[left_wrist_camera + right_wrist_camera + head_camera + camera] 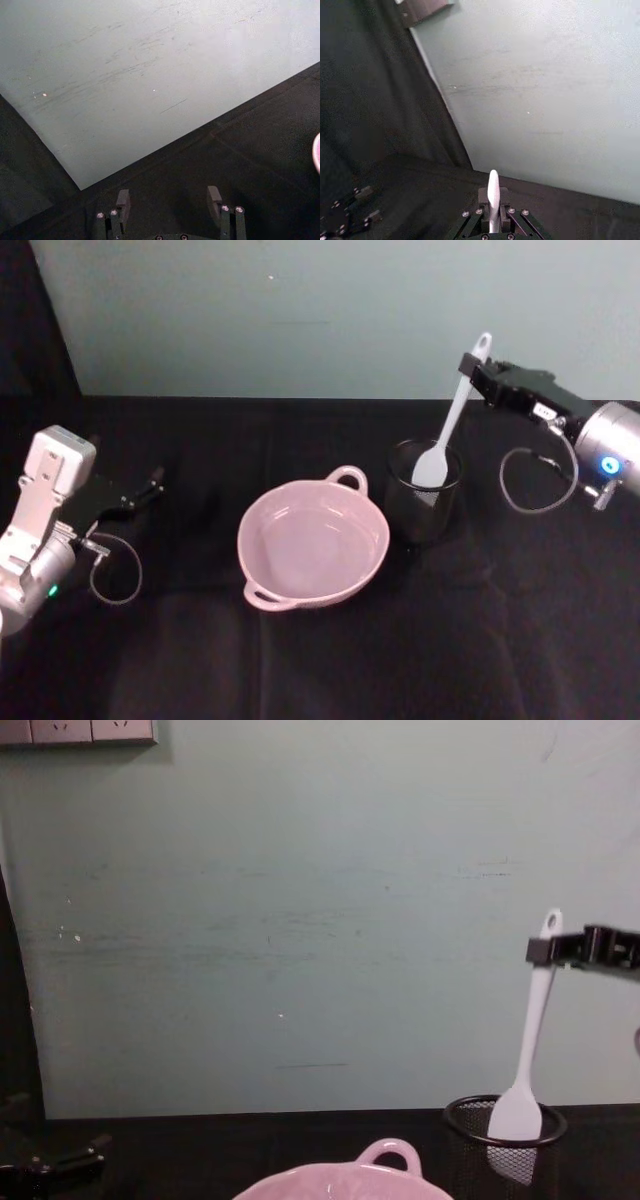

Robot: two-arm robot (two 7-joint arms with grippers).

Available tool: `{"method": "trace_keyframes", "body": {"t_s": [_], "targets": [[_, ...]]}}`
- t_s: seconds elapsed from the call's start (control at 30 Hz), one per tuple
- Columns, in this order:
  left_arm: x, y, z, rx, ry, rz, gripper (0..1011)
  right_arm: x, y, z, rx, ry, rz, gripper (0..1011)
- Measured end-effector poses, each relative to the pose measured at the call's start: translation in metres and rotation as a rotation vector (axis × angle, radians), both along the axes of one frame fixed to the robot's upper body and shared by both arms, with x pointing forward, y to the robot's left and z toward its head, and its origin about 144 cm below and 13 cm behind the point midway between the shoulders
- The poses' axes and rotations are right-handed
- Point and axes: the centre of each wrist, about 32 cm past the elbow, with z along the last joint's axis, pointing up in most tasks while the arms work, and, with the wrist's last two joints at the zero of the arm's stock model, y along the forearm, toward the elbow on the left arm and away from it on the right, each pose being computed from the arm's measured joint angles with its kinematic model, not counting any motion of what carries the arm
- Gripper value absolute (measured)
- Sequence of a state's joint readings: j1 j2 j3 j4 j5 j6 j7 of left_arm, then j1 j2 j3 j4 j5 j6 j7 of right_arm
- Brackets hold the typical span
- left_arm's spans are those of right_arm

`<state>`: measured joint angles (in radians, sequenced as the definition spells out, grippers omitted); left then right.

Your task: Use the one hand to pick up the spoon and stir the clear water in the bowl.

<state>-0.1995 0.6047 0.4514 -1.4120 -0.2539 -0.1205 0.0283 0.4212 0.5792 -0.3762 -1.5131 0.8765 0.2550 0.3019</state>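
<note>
- Right end effector point(472, 370) is clamped on the spoon point(450, 425) near the handle's top; the blade sits partly inside the cup point(425, 510).
- Risk: swinging sideways before lifting could snag the rim and topple the cup.
- Bowl point(300, 495) stands just left of the cup, with bare table point(300, 660) around it.
- Left end effector point(150, 483), fingers apart and empty, sits far left.

At bottom centre of the frame I see the right gripper point(493, 200), jaws clamped on the white handle of the spoon point(493, 182), which pokes up before a pale wall point(545, 90).
</note>
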Motion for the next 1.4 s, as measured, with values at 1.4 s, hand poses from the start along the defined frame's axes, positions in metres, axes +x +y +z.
{"method": "trace_keyframes", "body": {"t_s": [1.4], "targets": [[0.000, 0.000, 0.000, 0.000, 0.000, 0.000, 1011, -0.005, 0.061, 0.044, -0.121, -0.207, 0.427, 114]]}}
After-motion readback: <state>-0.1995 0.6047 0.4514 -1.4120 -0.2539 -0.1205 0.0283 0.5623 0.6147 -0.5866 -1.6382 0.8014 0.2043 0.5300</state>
